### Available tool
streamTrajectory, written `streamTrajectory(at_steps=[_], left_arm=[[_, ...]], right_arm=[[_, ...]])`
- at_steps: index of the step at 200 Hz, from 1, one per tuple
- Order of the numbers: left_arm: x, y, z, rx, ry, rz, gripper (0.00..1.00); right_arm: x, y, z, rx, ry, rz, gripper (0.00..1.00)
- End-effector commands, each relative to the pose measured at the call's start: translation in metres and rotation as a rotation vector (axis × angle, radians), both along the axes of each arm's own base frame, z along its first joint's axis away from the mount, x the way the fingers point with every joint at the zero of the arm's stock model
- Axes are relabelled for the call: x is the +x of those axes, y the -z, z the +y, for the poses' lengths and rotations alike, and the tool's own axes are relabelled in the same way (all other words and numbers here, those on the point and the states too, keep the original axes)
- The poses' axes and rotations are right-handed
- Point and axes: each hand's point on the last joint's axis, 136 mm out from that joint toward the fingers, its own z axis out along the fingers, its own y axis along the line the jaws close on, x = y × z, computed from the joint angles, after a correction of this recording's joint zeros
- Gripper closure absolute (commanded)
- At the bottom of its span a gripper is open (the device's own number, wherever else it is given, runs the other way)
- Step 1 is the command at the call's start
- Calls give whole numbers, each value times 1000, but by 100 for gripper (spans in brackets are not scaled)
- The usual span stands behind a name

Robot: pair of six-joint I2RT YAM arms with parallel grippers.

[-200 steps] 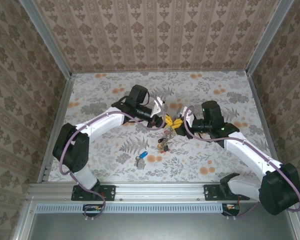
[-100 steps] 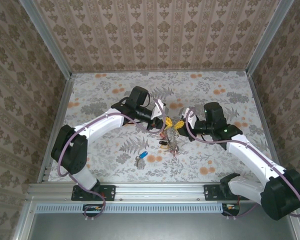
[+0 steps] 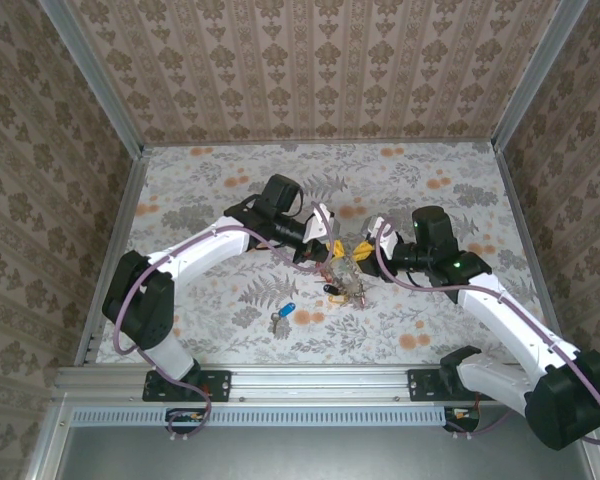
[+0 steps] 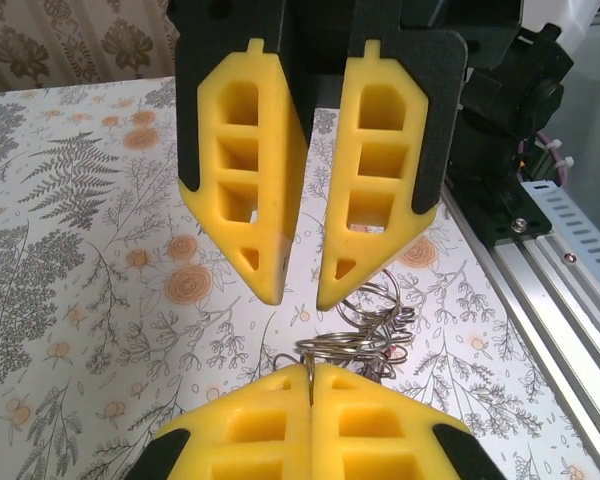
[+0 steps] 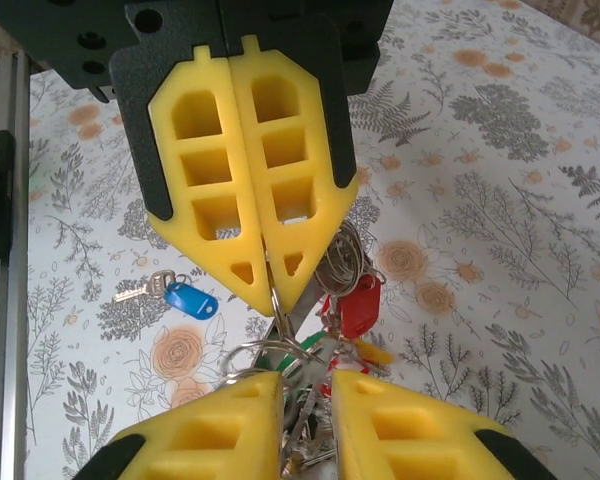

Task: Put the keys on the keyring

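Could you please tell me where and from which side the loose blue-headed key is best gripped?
Take the blue-headed key by its blue plastic head, coming straight down from above, I'd suggest: it lies flat on the table, and the head looks bulkier than the thin silver blade.

Damask-papered walls (image 3: pixel 320 70), floral-patterned tabletop (image 3: pixel 435 175)

My bench (image 3: pixel 210 190) wears a pale cover printed with grey ferns and orange blossoms, spread across the middle of the top view. Brown damask wallpaper (image 3: pixel 310 70) rises along its far and side edges. A ribbed aluminium rail (image 3: pixel 310 380) runs across the bottom of the frame.
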Motion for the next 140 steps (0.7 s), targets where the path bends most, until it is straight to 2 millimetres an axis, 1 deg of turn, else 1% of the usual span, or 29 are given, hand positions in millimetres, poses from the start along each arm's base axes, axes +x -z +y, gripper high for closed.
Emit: streamTrajectory(at_steps=[1, 36, 48, 91, 109, 124, 140], left_arm=[[-2, -20, -2, -41, 29, -44, 100], [-1, -13, -1, -1, 22, -58, 100], [-1, -10, 1, 19, 22, -64, 100], [-3, 12, 3, 127, 42, -93, 100], [-7, 25, 1, 190, 71, -90, 100], [-9, 34, -7, 232, 91, -81, 100], [-10, 45, -17, 264, 109, -94, 100]], right_arm=[[6, -11, -6, -11, 47, -31, 76], [14, -10, -17, -36, 130, -68, 69], [18, -8, -22, -47, 165, -75, 65], [32, -1, -41, -71, 321, -53, 61], [45, 1, -57, -73, 463, -15, 58], [55, 5, -75, -72, 600, 44, 57], [63, 14, -101, -82, 765, 143, 57]])
